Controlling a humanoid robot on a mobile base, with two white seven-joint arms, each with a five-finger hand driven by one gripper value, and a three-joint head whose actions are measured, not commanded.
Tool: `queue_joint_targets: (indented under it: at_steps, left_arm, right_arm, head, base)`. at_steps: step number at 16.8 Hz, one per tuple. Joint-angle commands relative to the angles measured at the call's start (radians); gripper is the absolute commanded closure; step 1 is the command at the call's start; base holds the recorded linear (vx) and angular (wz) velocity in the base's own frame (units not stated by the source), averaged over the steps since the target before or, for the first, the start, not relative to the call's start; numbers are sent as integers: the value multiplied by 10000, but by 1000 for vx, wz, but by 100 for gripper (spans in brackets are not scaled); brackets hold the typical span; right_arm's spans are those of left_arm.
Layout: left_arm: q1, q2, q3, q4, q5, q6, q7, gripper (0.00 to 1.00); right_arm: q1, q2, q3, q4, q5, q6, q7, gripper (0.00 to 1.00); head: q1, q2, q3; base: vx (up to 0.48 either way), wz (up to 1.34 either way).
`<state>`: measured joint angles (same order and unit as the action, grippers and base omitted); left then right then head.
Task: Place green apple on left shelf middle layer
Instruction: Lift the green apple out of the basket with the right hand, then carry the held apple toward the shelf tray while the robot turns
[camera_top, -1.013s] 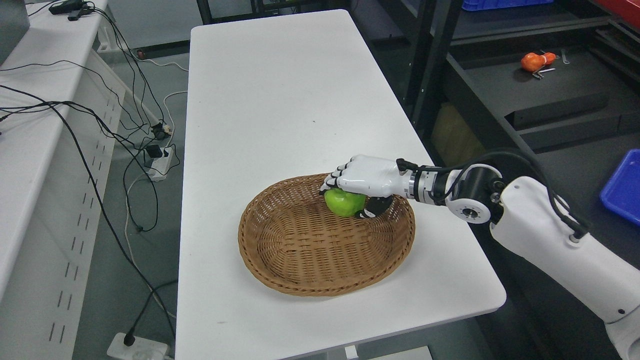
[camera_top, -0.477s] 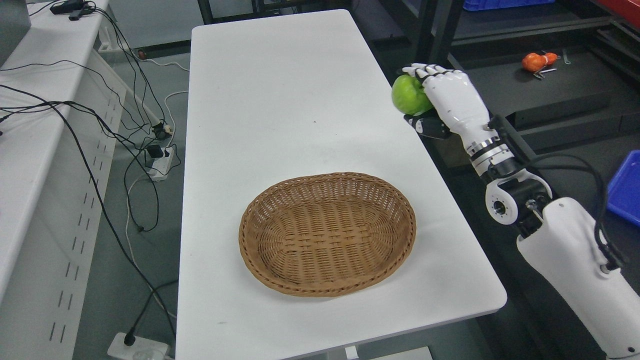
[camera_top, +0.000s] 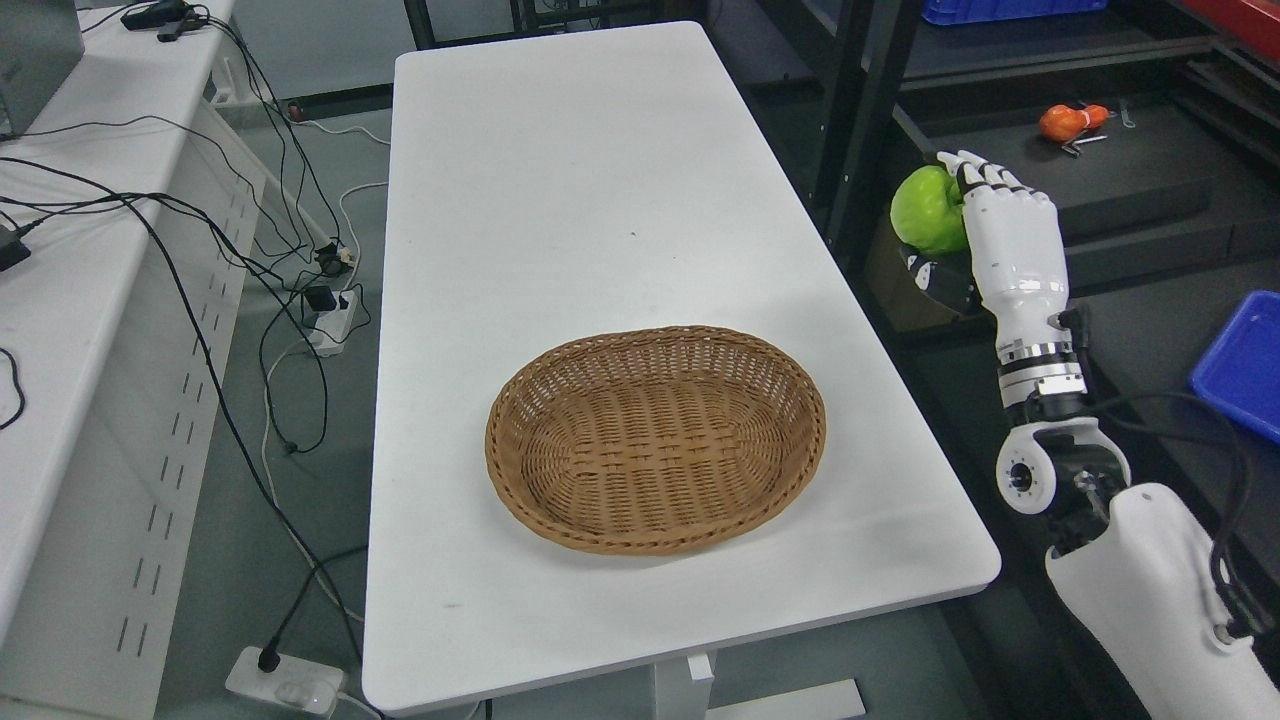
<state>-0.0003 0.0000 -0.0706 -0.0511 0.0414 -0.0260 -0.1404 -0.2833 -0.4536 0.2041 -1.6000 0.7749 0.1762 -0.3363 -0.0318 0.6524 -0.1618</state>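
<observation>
Apple (camera_top: 928, 209) clasped in right hand (camera_top: 1000, 235), fingers wrapped round it, held upright off table (camera_top: 560, 150) edge, prob. for carrying to shelf w/o dropping.

In front of me stands a long white rectangular table with rounded corners (camera_top: 560, 180), and on its near half sits an oval, brown woven wicker basket (camera_top: 655, 440), lying flat with nothing inside it. To my right, a dark metal shelf unit (camera_top: 1100, 190) carries a small orange object (camera_top: 1068, 121) on one layer, with a bright blue plastic bin (camera_top: 1010, 8) on a higher one. A long white bench (camera_top: 60, 260) on my left carries trailing black cables (camera_top: 150, 210).
</observation>
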Motion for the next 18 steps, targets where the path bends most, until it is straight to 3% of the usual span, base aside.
queue_joint_targets:
  at_steps: [1,11,15,18]
  left_arm:
    - [-120,175,0,5,0,-1,8,0]
    - [-120,175,0,5,0,-1,8,0]
    - [-120,175,0,5,0,-1,8,0]
    - [-120,175,0,5,0,-1,8,0]
  right_arm:
    - [1007,655,-1259,-1088,13,2,4,100]
    - [1252,670,-1412,-1104,-18,-105,-410,100]
    - [1834,685,-1397,-1104,-33,-1803,-380,100]
    - [1851,792,-1397,-1104,-33,-1854,-334,100]
  head:
    - [0,0,0]
    - [0,0,0]
    - [0,0,0]
    - [0,0,0]
  base:
    - [-214,62]
    - [-396,-16]
    - [-457,-130]
    - [-439,-158]
